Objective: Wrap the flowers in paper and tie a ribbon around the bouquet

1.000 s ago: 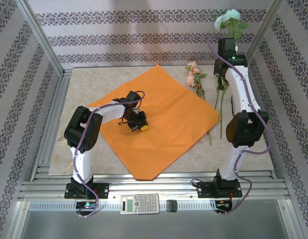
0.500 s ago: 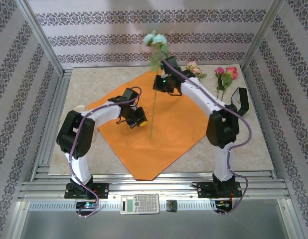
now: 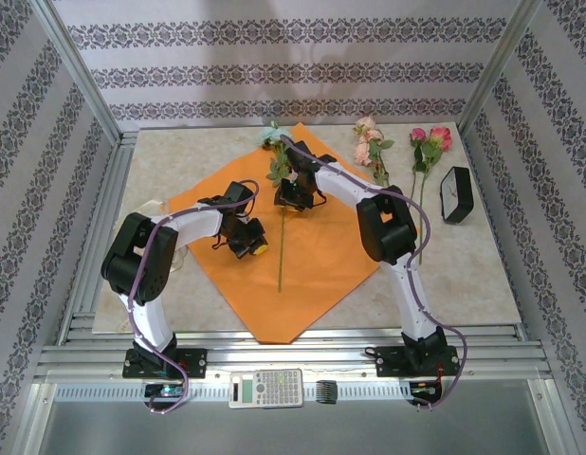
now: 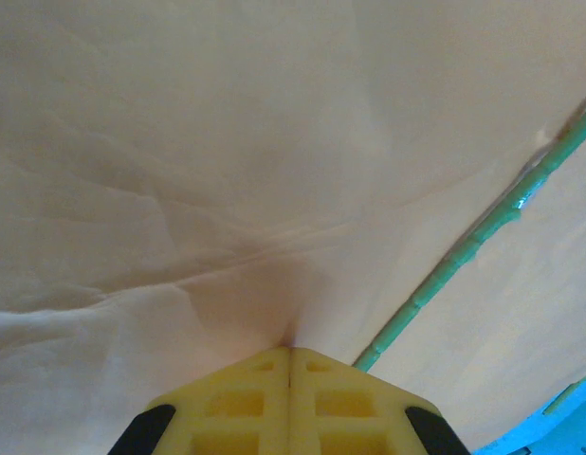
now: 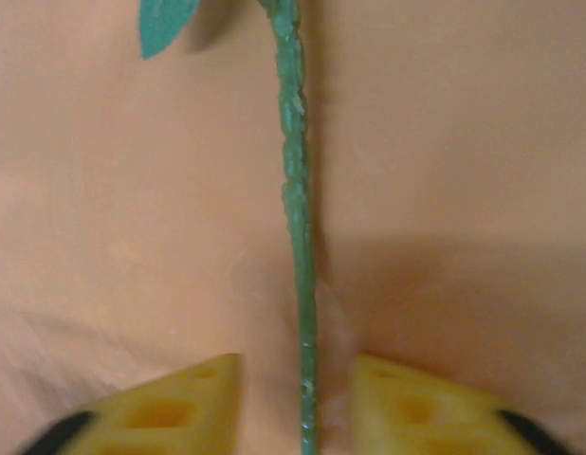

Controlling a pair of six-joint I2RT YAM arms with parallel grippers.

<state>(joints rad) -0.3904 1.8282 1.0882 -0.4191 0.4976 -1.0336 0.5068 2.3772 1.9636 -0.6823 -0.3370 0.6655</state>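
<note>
The orange paper (image 3: pixel 321 237) lies flat on the worktop (image 3: pixel 464 265); a pale blue flower (image 3: pixel 277 169) rests along it (pink flowers (image 3: pixel 369 144) well aside). Right fingers (image 5: pixel 212 403) stand apart astride its stem; left fingers (image 4: pixel 260 384) are closed, tips on the paper.

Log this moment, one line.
left gripper: shut, tips on paper | right gripper: open, straddling blue flower stem | blue flower: flat on paper | other flowers: beside paper

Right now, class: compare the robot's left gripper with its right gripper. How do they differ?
The left gripper is shut; the right gripper is open. The left gripper's tips press creased orange paper; the right gripper straddles a green flower stem lying on it. Both have yellow fingers and sit over the paper.
</note>
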